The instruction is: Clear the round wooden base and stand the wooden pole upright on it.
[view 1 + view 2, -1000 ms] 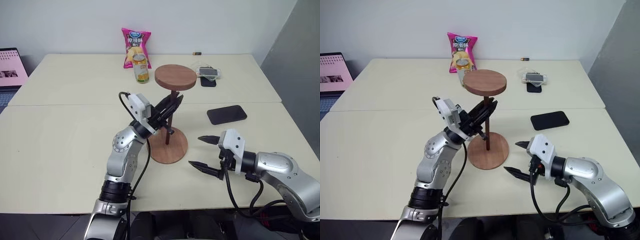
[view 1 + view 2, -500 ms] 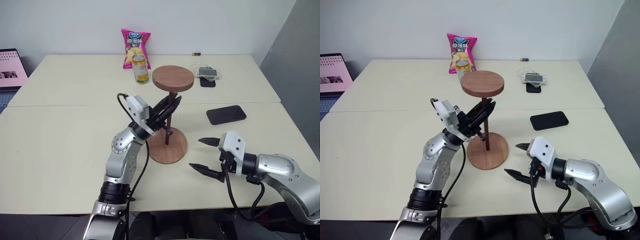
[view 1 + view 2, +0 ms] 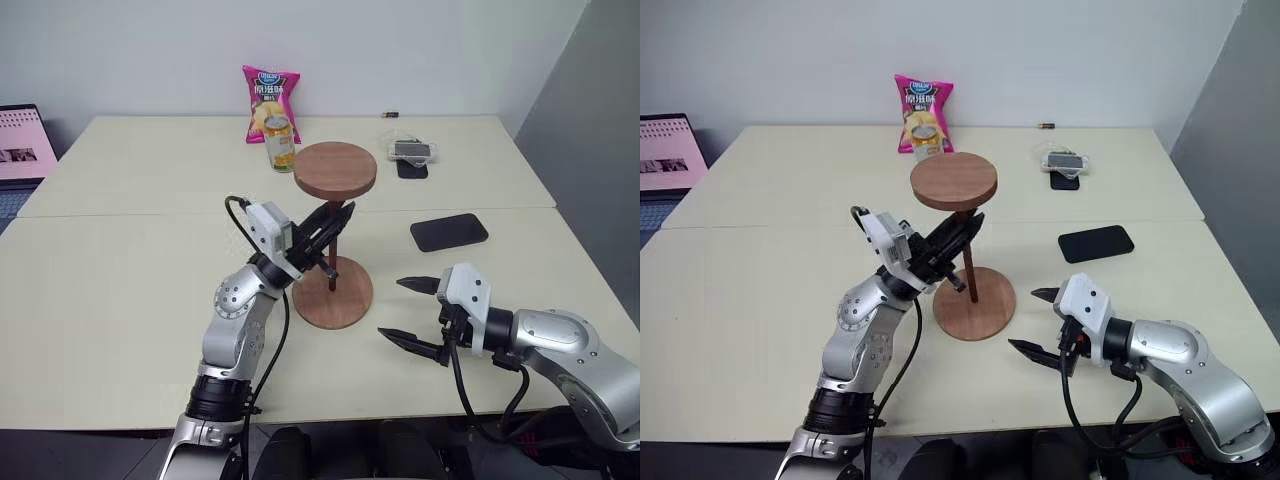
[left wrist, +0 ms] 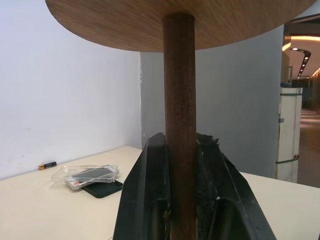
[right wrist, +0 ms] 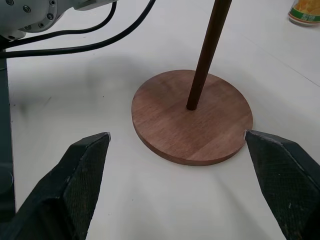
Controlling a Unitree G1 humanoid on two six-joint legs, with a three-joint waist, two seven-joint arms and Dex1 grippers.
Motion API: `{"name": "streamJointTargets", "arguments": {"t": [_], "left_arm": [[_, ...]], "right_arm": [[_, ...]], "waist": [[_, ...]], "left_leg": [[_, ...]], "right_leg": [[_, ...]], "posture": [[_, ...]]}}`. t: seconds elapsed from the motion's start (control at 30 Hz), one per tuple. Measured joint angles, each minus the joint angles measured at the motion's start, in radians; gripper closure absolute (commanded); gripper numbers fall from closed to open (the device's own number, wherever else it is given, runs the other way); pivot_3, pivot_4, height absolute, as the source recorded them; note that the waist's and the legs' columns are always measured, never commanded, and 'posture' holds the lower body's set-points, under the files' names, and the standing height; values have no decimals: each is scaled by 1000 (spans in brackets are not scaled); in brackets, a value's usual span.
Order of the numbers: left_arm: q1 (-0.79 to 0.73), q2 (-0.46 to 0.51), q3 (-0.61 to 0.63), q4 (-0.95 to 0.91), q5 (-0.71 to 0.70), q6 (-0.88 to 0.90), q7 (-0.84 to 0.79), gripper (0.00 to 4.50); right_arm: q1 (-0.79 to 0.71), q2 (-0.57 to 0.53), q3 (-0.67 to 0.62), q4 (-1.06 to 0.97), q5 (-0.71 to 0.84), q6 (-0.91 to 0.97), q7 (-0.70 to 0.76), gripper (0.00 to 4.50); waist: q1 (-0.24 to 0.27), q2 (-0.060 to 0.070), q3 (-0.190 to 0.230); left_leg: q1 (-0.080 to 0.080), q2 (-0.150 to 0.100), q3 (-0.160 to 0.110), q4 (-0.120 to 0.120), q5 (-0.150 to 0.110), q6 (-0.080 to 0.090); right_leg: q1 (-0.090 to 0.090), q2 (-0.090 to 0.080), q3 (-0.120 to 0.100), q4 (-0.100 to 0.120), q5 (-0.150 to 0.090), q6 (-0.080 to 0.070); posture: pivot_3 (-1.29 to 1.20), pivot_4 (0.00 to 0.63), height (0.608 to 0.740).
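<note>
Seating step in hand. The wooden pole [image 3: 331,247] is held by the left gripper [image 3: 327,225], whose jaws are closed tight on the shaft just below the fixed top disc; in the left wrist view both fingers [image 4: 146,200] are seen pressed against the rod. The pole's lower end is seen at the centre hole of the round wooden base [image 5: 192,116], which lies flat on the table [image 3: 120,300], well in from the near edge and about midway between the left and right edges. Nothing else is seen resting on the base, so clearing is judged done. The pole is seen slightly tilted, not quite plumb.

The right gripper [image 3: 412,313] is noted just beside the base, toward the near right corner, jaws spread wide and holding nothing; in the right wrist view the base is framed between its fingertips.

Judgement: whether the tip is fully seated in the hole cannot be told. The next move calls for the shaft to be brought vertical and pressed down, the base perhaps being steadied by the right gripper, before the left grip is released.
</note>
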Motion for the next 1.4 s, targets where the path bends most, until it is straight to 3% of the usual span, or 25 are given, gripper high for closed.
{"name": "streamJointTargets", "arguments": {"t": [0.6, 0.63, 0.77, 1.13, 1.4], "left_arm": [[46, 34, -26, 4, 22, -58, 42, 4226], [46, 35, -27, 3, 23, -56, 43, 3524], [69, 86, -32, 51, 71, 9, 45, 2805], [80, 91, -38, 60, 92, 47, 22, 557], [83, 172, -53, -49, 85, 116, -37, 557]], "right_arm": [[0, 6, 8, 0, 0, 0, -11, 0], [-1, 6, 8, 0, 0, 0, -11, 0], [-3, 7, 9, 0, -1, -1, -11, 0], [-4, 12, 10, 0, -1, -1, -11, 0], [-5, 13, 11, 10, -3, -9, -10, 0]], "waist": [[-6, 2, -15], [-6, 2, -15], [-6, 4, -14], [3, 0, -11], [2, 0, -9]], "left_leg": [[3, 1, 0, -1, 0, 0], [3, 1, 0, -1, 0, 0], [2, 1, 0, -1, 0, 0], [-2, 0, -1, -1, -1, 1], [-2, 0, -1, -1, -1, 2]], "right_leg": [[2, 1, 0, 0, -3, 5], [2, 1, 0, 0, -3, 5], [1, 1, 0, 0, -3, 5], [-1, 0, -1, -2, -3, 5], [-2, 0, 0, -2, -3, 5]], "posture": [[0, 150, 740], [0, 150, 740], [0, 150, 740], [0, 150, 740], [0, 150, 740]]}}
